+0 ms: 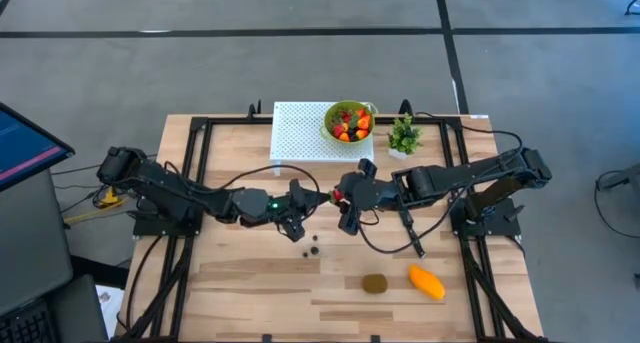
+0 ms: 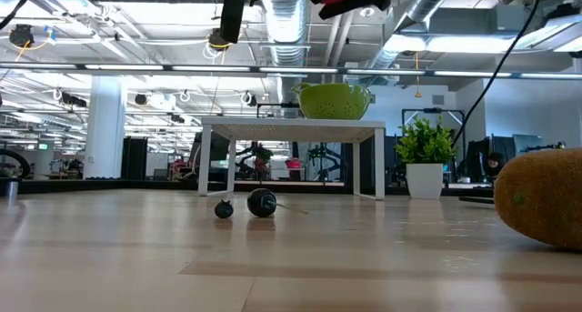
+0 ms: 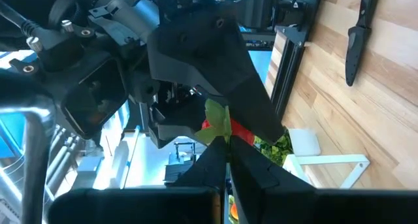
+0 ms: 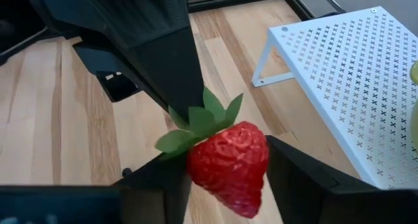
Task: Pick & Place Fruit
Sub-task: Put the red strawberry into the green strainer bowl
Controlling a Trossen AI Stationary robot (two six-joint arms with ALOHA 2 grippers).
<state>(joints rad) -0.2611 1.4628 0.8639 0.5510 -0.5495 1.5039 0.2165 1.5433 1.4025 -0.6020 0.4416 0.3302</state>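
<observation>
Strawberry (image 4: 228, 165) hangs between both grippers above the surface (image 1: 250, 273): left fingers (image 3: 245, 113) pinch its leafy crown, right fingers (image 4: 307, 178) flank it, apparently closing.

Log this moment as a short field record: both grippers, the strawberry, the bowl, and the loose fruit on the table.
left gripper: shut on the leaves of the strawberry, above table centre
right gripper: fingers either side of the strawberry, grip not clear
handover: mid-air, in front of the white stand
green bowl: on the stand, holds fruit
kiwi: near edge
mango: beside kiwi
dark berries: on table
</observation>
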